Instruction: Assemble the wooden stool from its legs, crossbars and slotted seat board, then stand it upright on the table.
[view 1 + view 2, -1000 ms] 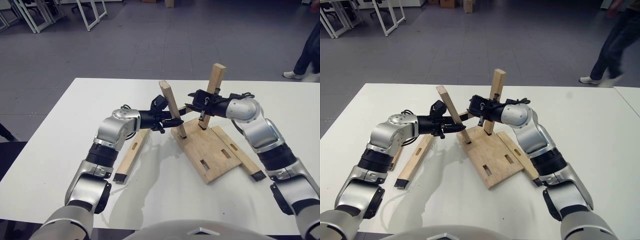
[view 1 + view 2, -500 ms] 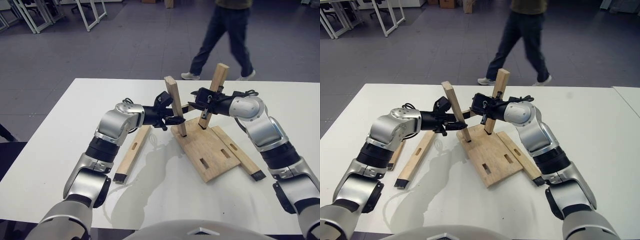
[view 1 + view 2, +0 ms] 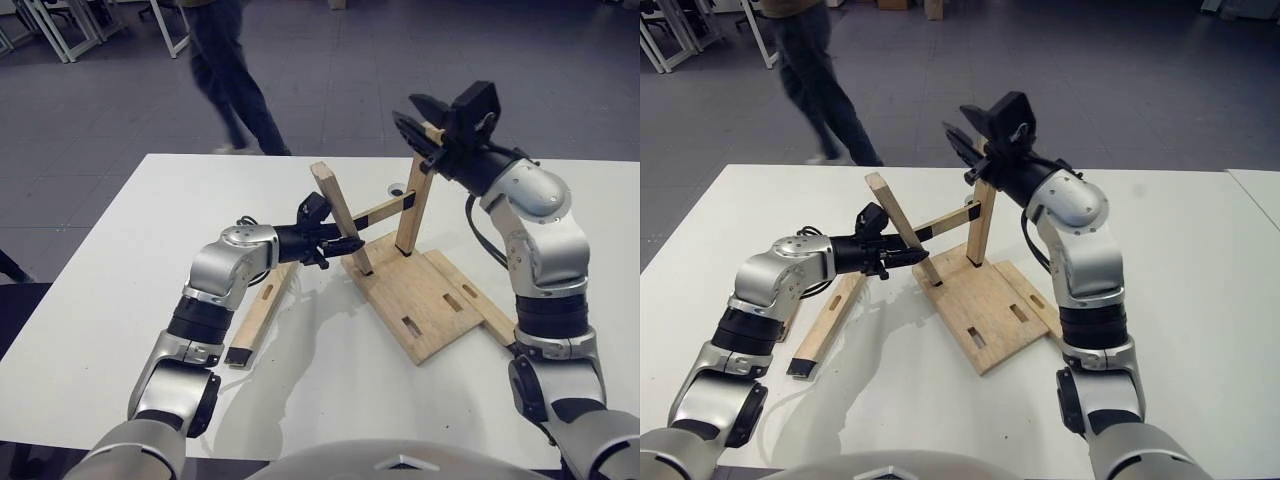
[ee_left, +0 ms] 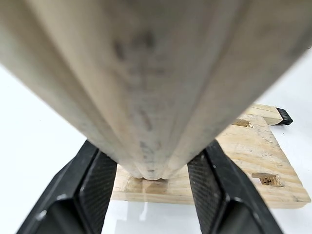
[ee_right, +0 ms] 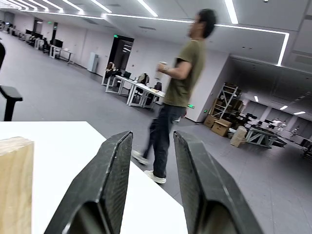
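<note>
Seat board [image 3: 425,305] lies flat mid-table, slots up. Left gripper [image 3: 345,243] pinches the tilted left leg [image 3: 333,200] low on its shaft, with the leg's foot at a far slot. Probably it is steadying the leg so the crossbar [image 3: 382,210] keeps its seat. The crossbar spans to the right leg [image 3: 413,215], which stands near upright in its own slot. Right gripper [image 3: 408,110] hovers just above that leg's top, fingers spread, empty. Spare legs [image 3: 258,312] lie flat either side of the board — not yet fitted.
</note>
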